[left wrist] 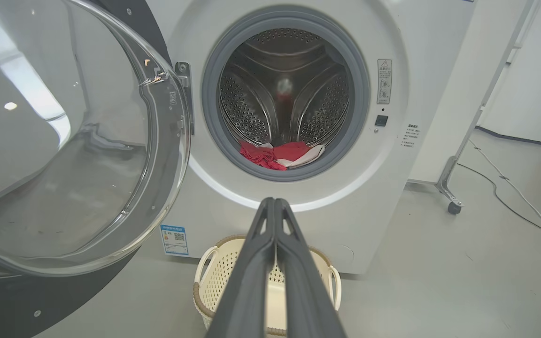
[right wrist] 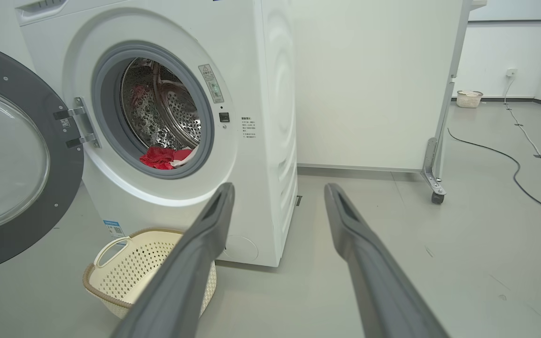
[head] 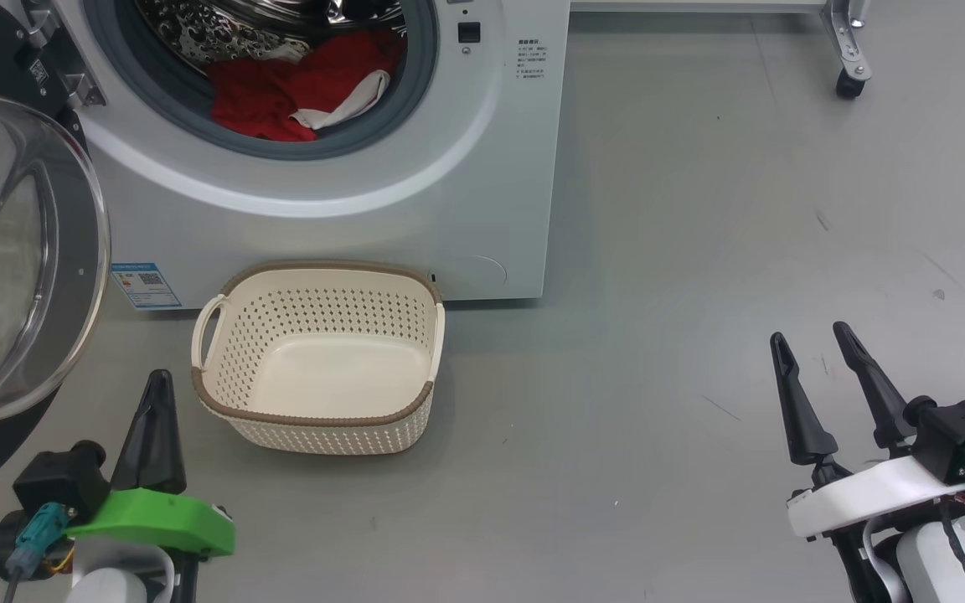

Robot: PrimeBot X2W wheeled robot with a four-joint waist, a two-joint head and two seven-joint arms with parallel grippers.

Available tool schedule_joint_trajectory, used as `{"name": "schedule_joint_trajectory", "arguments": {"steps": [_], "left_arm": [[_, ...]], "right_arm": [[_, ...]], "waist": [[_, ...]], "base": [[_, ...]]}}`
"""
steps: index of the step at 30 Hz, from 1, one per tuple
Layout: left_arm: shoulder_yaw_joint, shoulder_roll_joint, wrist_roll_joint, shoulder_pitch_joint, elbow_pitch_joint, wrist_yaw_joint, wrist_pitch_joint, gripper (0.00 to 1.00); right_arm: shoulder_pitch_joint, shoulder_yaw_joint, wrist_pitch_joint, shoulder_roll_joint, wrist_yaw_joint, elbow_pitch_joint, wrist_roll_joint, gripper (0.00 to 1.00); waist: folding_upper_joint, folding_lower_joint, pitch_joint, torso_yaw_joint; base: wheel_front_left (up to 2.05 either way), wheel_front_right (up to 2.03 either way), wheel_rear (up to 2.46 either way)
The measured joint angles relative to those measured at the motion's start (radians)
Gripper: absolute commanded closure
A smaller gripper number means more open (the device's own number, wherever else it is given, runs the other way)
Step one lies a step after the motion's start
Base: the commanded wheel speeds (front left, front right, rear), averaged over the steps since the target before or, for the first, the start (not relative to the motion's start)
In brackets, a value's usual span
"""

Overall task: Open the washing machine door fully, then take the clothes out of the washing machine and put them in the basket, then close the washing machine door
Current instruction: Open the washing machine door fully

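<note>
**Item 1.** Large white box-shaped front-loading washing machine (head: pixel 466 209) with perforated steel drum and grey seal ring. It is stood on the grey floor (head: pixel 700 251).

**Item 2.** Round washing machine door (head: pixel 13 251) with glossy black rim and bulging clear glass bowl. It is swung wide to the left on its hinge and is judged fully open, so the mouth is left free for reaching.

**Item 3.** Bright red fabric clothes with white trim (head: pixel 281 92). They are lodged at the bottom front of the drum, against the seal, and have not yet been taken out.

**Item 4.** Cream perforated plastic basket with brown woven-look rim (head: pixel 315 270). It is set on the floor just before the machine, below the mouth, presumably so that the garment's path is kept short.

**Item 5.** Left gripper (head: pixel 160 381). The jaws are pressed together with nothing between them, and it is held low between door and basket.

**Item 6.** Right gripper (head: pixel 809 335). The jaws are spread wide and nothing is held. It is kept well apart from the machine and is judged ready for the reach.

**Views.**
- Head view: the basket's bare bottom is looked down into.
- Left wrist view: the drum's ribs and back wall are given straight on.
- Right wrist view: the machine's side panel is given, along with the metal hinge brackets (right wrist: pixel 75 126) and a dark cable (right wrist: pixel 510 159) across the floor.
</note>
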Motion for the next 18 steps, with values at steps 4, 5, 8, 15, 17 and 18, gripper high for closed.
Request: {"name": "schedule_joint_trajectory", "arguments": {"steps": [4, 5, 8, 15, 17, 18], "left_arm": [[-0.005, -0.009, 0.006, 0.016, -0.026, 0.0, 0.0, 0.0], [-0.006, -0.011, 0.006, 0.02, -0.029, 0.0, 0.0, 0.0], [-0.008, -0.016, 0.009, 0.042, -0.035, 0.0, 0.0, 0.0], [-0.012, -0.016, 0.009, 0.061, -0.05, 0.0, 0.0, 0.0], [-0.018, -0.016, 0.015, 0.066, -0.054, 0.0, 0.0, 0.0], [-0.02, -0.017, 0.015, 0.068, -0.055, 0.0, 0.0, 0.0]], "right_arm": [[0.003, -0.011, 0.0, 0.0, -0.005, -0.016, 0.0, 0.0], [0.004, -0.012, 0.0, 0.0, -0.007, -0.018, 0.0, 0.0], [0.015, -0.013, 0.0, 0.0, -0.007, -0.023, -0.007, 0.0], [0.019, -0.019, 0.0, 0.003, -0.007, -0.032, -0.01, 0.0], [0.019, -0.023, 0.0, 0.003, -0.007, -0.032, -0.011, 0.0], [0.019, -0.024, 0.0, 0.004, -0.007, -0.032, -0.011, 0.0]], "waist": [[0.0, 0.0, -0.002, -0.007], [0.0, 0.0, -0.002, -0.007], [0.0, -0.0001, -0.001, -0.01], [0.0, 0.0, 0.001, -0.013], [0.0, 0.0, 0.002, -0.013], [0.0, 0.0, 0.003, -0.014]], "base": [[0.0, 0.0, 0.0], [0.0, 0.0, 0.0], [0.0, 0.0, 0.0], [0.0, 0.0, 0.0], [0.0, 0.0, 0.0], [0.0, 0.0, 0.0]]}}
